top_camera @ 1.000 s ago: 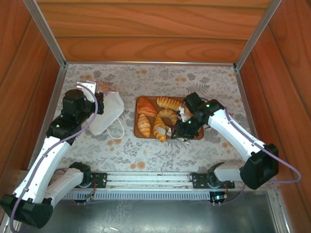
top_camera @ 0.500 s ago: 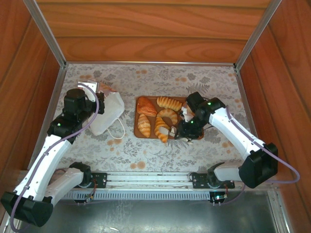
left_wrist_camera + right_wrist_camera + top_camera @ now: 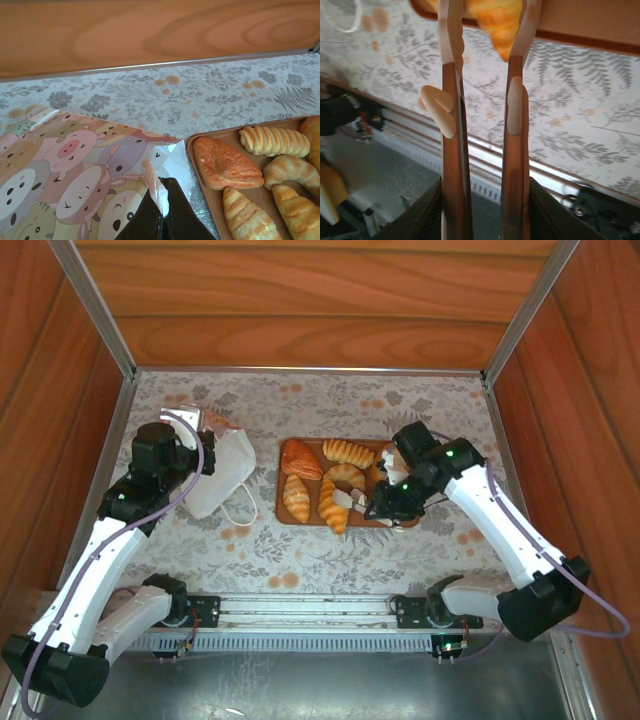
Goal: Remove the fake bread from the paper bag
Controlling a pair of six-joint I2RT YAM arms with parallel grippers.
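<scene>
Fake bread on tray, left hand pinching paper bag

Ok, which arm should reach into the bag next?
Right, likely. The left gripper has its jaws shut on the paper bag, steadying it; the right gripper is at the tray, by a croissant.

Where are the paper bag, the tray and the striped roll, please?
paper bag (image 3: 75, 170), left wrist view, printed side.
tray (image 3: 314, 496), top external view, bare brown floor.
striped roll (image 3: 274, 141), left wrist view, ridged top.
</scene>
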